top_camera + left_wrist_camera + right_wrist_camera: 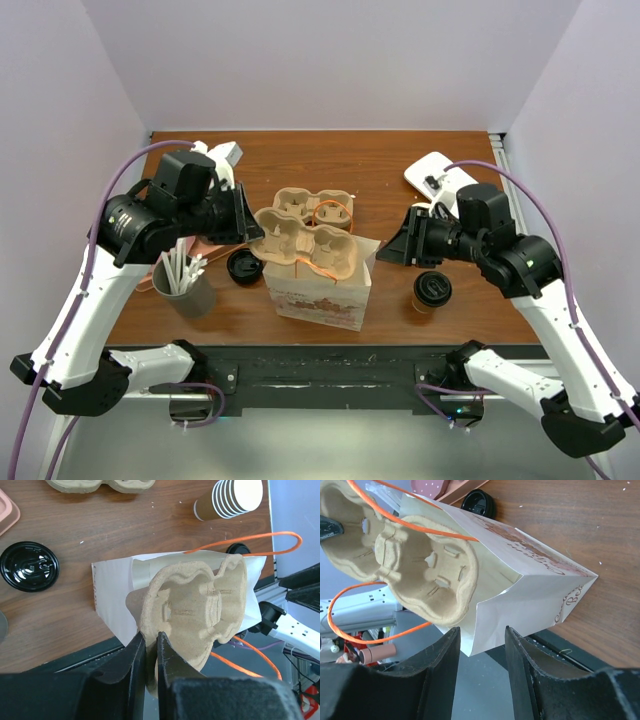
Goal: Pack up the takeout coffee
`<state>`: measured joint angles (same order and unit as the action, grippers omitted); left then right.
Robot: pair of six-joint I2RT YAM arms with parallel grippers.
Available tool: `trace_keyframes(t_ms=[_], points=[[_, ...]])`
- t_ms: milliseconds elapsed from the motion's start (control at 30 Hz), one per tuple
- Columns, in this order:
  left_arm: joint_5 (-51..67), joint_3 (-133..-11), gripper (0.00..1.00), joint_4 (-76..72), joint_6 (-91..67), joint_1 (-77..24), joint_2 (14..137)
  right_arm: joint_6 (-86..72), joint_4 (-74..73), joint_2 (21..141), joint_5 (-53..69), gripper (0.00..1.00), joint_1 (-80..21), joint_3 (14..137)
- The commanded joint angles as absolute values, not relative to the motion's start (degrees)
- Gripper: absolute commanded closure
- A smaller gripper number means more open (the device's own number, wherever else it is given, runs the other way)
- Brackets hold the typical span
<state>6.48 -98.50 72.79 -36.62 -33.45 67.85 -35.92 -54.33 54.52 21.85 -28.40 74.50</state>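
The takeout coffee (432, 290), a tan cup with a black lid, stands on the table right of the white paper bag (320, 297). A pulp cup carrier (310, 245) hangs tilted over the bag's open mouth. My left gripper (255, 228) is shut on its left rim, and the left wrist view shows the rim pinched between the fingertips of the left gripper (151, 640). My right gripper (395, 245) is open beside the bag's right edge. In the right wrist view the bag (530, 590) has its corner just inside the right gripper (482, 640), touching neither finger.
A second carrier (315, 203) lies behind the bag. A loose black lid (243, 265) and a grey cup of straws (185, 287) sit at the left. A stack of lidless cups (232, 497) lies beyond the bag. Orange bag handles (410, 522) loop round the carrier.
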Motion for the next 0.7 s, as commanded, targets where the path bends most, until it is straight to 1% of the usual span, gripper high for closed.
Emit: trace_keyframes(t_ms=[0,200,367,467,567,667], points=[[4.9,-99.4,0.87,72.4,-36.2,-33.5,67.0,-37.6,-52.1,54.2,21.5,0.55,-29.7,74.1],[5.3,-100.5,0.88,72.2,-37.3,-33.5,67.5,-40.6,-51.3,55.5,17.3,0.55,-34.8,74.4],[5.2,-101.2,0.88,72.3,-37.4,-33.5,67.8,-41.3,-52.8,58.2,8.1,0.56,-40.5,76.3],[5.4,-100.6,0.89,72.1,-37.5,-33.4,67.6,-40.9,-54.0,59.6,4.8,0.58,-41.0,77.0],[6.1,-99.4,0.89,71.0,-37.9,-33.5,66.9,-40.6,-53.7,60.3,4.3,0.60,-41.4,77.0],[6.9,-97.8,0.89,69.6,-38.4,-33.4,66.2,-40.4,-54.0,60.5,4.0,0.65,-41.5,76.6]])
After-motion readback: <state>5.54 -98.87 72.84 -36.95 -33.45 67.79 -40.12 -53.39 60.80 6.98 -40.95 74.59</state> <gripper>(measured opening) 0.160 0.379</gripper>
